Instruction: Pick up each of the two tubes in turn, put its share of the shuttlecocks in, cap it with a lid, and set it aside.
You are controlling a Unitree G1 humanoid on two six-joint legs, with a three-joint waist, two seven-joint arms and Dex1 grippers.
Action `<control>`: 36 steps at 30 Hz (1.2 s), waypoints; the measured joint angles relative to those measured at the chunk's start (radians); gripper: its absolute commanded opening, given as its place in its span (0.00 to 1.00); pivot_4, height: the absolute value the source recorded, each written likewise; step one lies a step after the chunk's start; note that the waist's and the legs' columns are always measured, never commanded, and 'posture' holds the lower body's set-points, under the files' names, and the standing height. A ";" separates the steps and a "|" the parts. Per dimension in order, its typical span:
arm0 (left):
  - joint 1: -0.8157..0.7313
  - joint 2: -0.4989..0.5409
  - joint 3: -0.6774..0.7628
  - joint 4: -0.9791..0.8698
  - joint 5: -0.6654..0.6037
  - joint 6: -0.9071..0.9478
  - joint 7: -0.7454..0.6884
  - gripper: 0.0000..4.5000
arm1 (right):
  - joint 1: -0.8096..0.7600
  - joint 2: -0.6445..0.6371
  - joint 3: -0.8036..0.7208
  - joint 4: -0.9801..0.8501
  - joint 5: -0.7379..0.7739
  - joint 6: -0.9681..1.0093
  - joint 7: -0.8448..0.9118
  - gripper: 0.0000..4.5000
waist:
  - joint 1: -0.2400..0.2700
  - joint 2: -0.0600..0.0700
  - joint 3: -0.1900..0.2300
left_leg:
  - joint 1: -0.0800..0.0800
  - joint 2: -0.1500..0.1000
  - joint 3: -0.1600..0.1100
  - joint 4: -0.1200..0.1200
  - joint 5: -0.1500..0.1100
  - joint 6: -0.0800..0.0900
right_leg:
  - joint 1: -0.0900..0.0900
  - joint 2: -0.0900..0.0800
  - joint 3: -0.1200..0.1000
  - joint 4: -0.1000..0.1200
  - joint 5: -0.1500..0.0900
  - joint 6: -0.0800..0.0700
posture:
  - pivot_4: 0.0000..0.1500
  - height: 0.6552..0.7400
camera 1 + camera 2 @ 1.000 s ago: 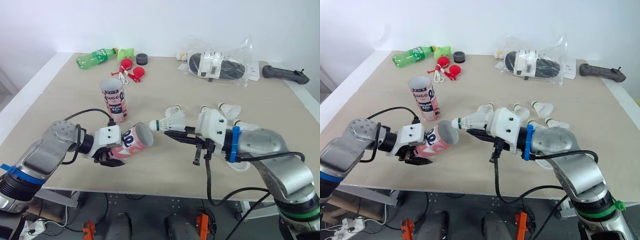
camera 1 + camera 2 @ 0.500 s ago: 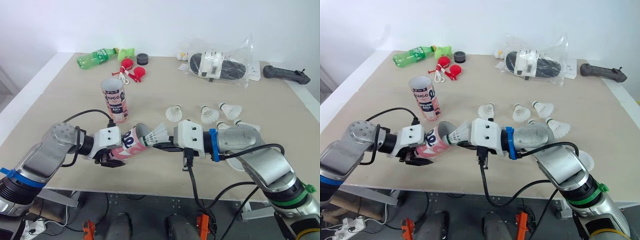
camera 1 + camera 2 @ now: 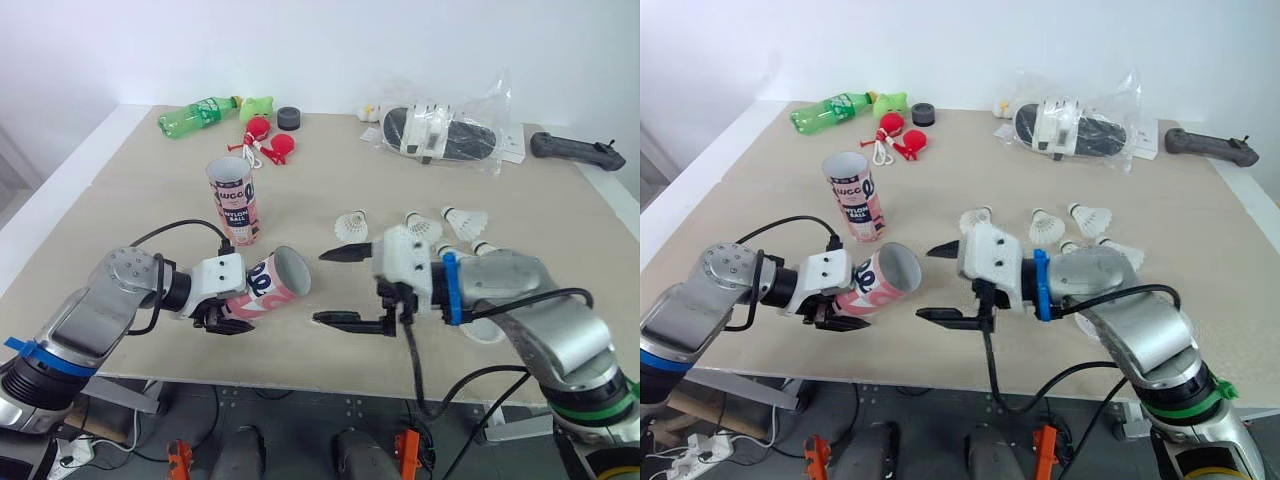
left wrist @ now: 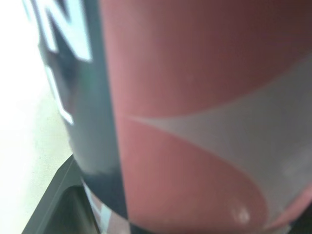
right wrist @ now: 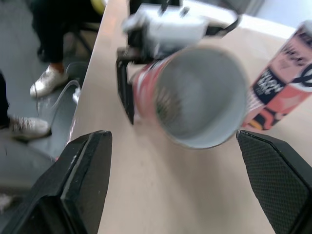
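Gripping the held tube point(image 3: 268, 286) near its closed end, the left pincer point(image 3: 218, 316) is clamped on it in the left eye view. The tube lies tilted low over the bench point(image 3: 140, 200), and I cannot tell whether it touches. Its open mouth faces the right pincer point(image 3: 320, 288), whose fingers are wide apart, empty, just in front of it. The second tube point(image 3: 233, 200) stands upright behind, apart. Several shuttlecocks point(image 3: 351, 225) lie beside the right arm.

Right eye view: same layout, with a clear gap between the tube mouth and the right pincer's fingertips.

Left wrist view: the held tube's pink and dark label up close, against a black finger point(image 4: 61, 195).

Right wrist view adds a look straight into the tube mouth between its own spread fingers point(image 5: 80, 185). The inside is grey and I cannot tell the contents. A person's shoes point(image 5: 43, 80) are on the floor past the bench edge.
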 measured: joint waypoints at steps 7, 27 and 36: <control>0.017 0.000 0.011 -0.010 -0.001 0.002 0.013 0.67 | 0.002 0.103 -0.035 0.195 -0.104 0.046 -0.244 0.99 | -0.002 0.000 0.000 | 0.001 0.000 0.001 0.000 0.000 0.001 | 0.000 -0.001 0.000 0.000 0.000 -0.001 | 1.00 1.00; 0.018 -0.003 0.014 -0.032 -0.003 0.050 0.021 0.67 | -0.107 0.535 0.020 0.809 -0.419 -0.198 -0.684 0.99 | -0.005 0.004 -0.002 | -0.001 -0.001 0.000 -0.002 0.000 0.001 | -0.001 -0.001 -0.001 0.000 0.001 0.004 | 1.00 1.00; 0.028 -0.017 0.025 0.002 -0.001 0.001 0.025 0.67 | -0.175 0.556 0.000 0.983 -0.475 -0.316 -0.700 0.99 | -0.004 0.005 -0.002 | 0.000 -0.001 0.000 -0.002 0.001 0.002 | 0.000 -0.001 -0.002 0.000 0.001 0.003 | 1.00 1.00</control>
